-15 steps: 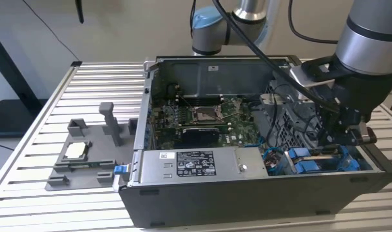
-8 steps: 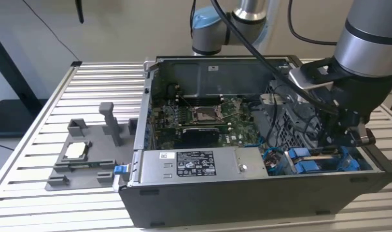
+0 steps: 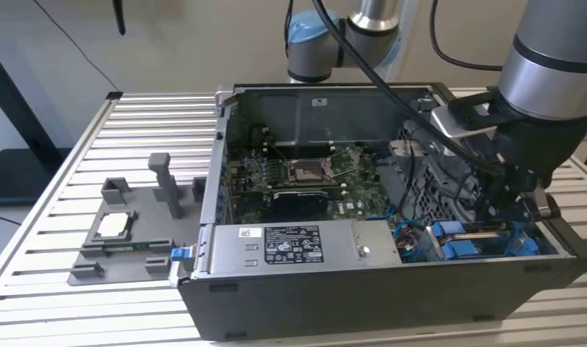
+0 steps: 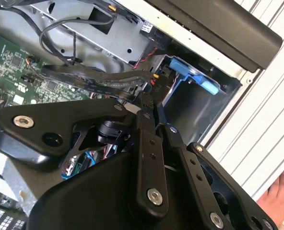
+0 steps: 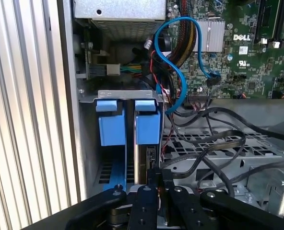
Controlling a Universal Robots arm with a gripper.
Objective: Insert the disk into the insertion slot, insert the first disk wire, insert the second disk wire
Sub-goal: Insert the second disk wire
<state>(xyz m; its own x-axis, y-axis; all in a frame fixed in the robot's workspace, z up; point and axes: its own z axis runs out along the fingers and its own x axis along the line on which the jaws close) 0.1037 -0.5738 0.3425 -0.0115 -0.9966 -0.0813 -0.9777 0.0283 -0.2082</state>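
The disk sits edge-on in the insertion slot (image 5: 127, 95), its blue carrier (image 5: 147, 127) beside another blue carrier (image 5: 110, 128). In the exterior view the blue carriers (image 3: 464, 247) lie in the bay at the case's front corner, on that view's right. My gripper (image 3: 521, 204) reaches down into this bay. In both wrist views its black fingers (image 4: 145, 125) stand close together, and the gripper (image 5: 156, 178) is shut on a small black connector (image 5: 154, 166) right at the disk's end. A flat black wire (image 4: 91, 76) runs from the case toward the fingertips.
The open computer case (image 3: 371, 296) stands on a slatted metal table (image 3: 149, 123). A labelled power-supply box (image 3: 284, 243), the green motherboard (image 3: 303, 173) and a blue cable (image 5: 178, 72) crowd the inside. A grey fixture (image 3: 129, 231) lies on the exterior view's left. A hand (image 4: 276, 197) rests outside the case.
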